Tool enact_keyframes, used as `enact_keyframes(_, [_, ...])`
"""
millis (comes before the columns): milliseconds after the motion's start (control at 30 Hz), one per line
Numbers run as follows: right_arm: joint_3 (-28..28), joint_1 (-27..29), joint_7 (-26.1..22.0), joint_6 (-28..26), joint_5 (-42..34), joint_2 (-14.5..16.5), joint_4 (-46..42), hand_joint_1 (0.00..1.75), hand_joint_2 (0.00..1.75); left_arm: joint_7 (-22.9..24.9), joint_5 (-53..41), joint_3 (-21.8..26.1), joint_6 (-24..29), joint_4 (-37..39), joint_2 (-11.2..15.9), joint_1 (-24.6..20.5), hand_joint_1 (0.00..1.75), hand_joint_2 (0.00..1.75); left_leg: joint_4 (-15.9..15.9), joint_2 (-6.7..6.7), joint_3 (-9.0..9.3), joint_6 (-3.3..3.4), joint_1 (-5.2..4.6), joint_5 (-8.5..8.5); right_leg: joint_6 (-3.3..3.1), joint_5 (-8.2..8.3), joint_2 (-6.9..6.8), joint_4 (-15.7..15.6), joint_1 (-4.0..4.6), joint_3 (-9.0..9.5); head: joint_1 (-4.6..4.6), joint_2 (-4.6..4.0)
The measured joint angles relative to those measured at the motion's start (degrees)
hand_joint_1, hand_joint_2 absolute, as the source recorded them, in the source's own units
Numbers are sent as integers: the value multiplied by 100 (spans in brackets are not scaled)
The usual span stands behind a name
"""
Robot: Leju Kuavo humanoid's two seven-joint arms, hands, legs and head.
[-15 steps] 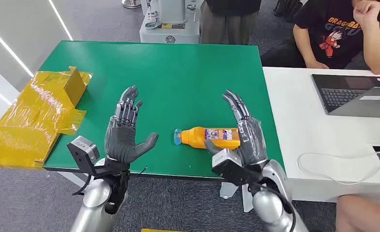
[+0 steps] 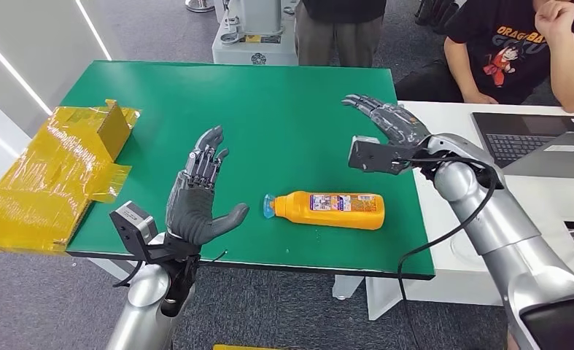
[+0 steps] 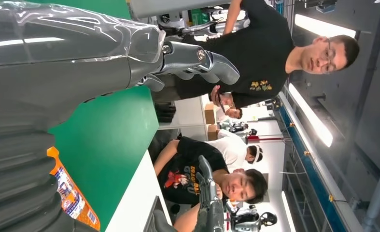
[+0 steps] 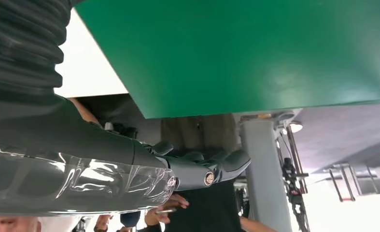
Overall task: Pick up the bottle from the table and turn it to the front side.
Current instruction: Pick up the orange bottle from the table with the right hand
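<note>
An orange bottle (image 2: 331,209) with a blue cap and a printed label lies on its side near the front edge of the green table (image 2: 269,109); its cap points towards my left hand. My left hand (image 2: 200,197) stands upright with fingers spread, a short way to the left of the cap, holding nothing. My right hand (image 2: 389,120) is raised above the table's right edge, behind and right of the bottle, fingers apart and empty. In the left wrist view, part of the bottle (image 3: 69,195) shows beside my hand's cover (image 3: 14,193).
A crumpled yellow taped box (image 2: 54,171) lies at the table's left edge. A white table (image 2: 459,219) with a laptop (image 2: 535,142) and a cable adjoins on the right. A seated person (image 2: 521,47) and a standing person (image 2: 342,29) are behind the tables.
My right hand has left the bottle's side, rising and moving back towards the table's right edge. My left hand has shifted slightly right and farther in. The bottle lies where it did.
</note>
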Motion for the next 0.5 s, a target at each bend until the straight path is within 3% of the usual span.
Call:
enact_keyframes(233, [595, -669, -64, 798, -289, 27, 792, 0, 175, 40, 57, 25, 19, 0, 2, -1, 0, 175, -1, 0, -3, -1, 0, 0, 0, 0, 0, 1, 0, -1, 1, 0])
enact_keyframes(500, [1134, -933, -86, 1002, -442, 164, 1385, 0, 175, 88, 109, 26, 66, 0, 5, -3, 0, 175, -1, 0, -3, 0, 0, 0, 0, 0, 0, 0, 0, -1, 1, 0])
